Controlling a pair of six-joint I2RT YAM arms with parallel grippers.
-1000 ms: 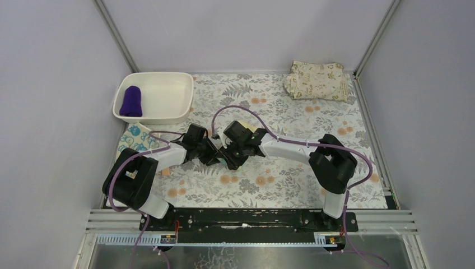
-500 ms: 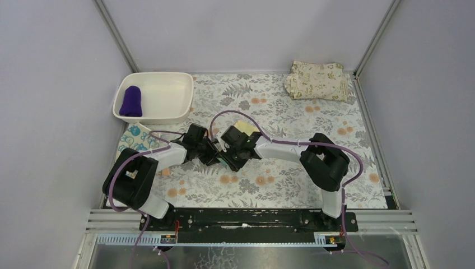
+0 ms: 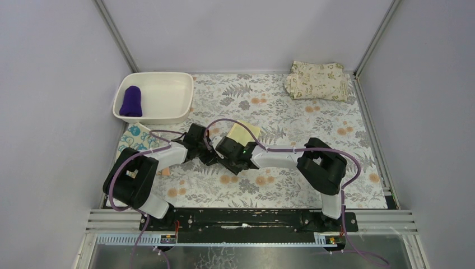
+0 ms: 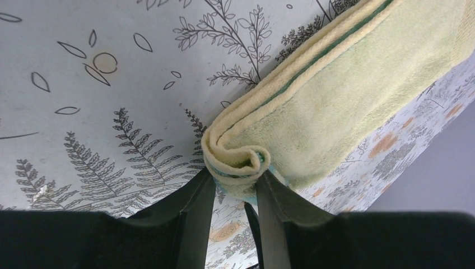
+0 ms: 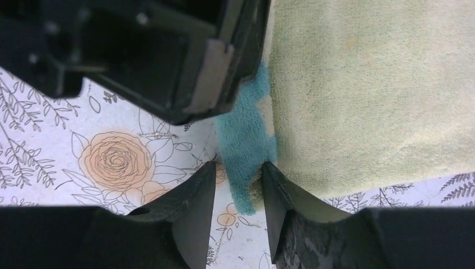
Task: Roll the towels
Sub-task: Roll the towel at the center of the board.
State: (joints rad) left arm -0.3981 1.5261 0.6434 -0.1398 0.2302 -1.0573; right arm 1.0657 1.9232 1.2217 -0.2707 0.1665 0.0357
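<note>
The pale yellow towel lies mid-table, one end curled into a small roll. My left gripper is shut on that rolled end; in the top view it sits just left of the towel. My right gripper faces it, its fingertips still part open around the towel's teal-marked corner; from above it almost touches the left one. The purple towel lies rolled in the white tub. The teal towel with white swirls lies flat at the left, partly under my left arm.
A larger beige leaf-printed cloth sits folded at the far right corner. The floral table cover spreads under everything. The left gripper's black body fills the upper left of the right wrist view. Walls close in on both sides.
My right gripper has slid left and nearer, closing in on the left gripper, and more of the yellow towel shows behind it. The left arm has stayed put.
</note>
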